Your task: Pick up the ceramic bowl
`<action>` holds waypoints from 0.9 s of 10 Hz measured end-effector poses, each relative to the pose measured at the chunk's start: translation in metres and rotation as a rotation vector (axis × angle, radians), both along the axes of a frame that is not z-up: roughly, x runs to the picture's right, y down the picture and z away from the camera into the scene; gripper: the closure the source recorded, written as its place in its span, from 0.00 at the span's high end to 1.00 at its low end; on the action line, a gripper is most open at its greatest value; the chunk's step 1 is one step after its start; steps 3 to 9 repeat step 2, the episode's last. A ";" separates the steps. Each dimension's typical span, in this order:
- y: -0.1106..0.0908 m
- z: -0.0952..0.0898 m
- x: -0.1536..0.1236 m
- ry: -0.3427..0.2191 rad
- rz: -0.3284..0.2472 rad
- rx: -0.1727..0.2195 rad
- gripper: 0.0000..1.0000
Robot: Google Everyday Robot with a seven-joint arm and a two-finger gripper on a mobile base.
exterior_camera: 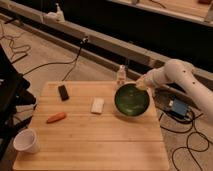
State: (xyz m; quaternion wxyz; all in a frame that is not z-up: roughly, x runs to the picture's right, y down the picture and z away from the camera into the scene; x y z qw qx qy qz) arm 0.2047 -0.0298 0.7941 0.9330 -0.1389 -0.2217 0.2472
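The ceramic bowl is dark green with a mottled inside. It is lifted off the wooden table and tilted, its inside facing the camera, above the table's right side. My gripper is shut on the bowl's upper right rim. The white arm reaches in from the right.
On the table lie a white paper cup at the front left, an orange carrot-like item, a black block, a white block and a small bottle at the back edge. Cables and a blue box lie on the floor.
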 end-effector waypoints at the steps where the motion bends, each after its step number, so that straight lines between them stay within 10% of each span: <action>1: -0.004 -0.005 -0.001 -0.011 0.004 0.007 0.00; 9: -0.002 -0.005 0.000 -0.010 0.006 0.005 0.00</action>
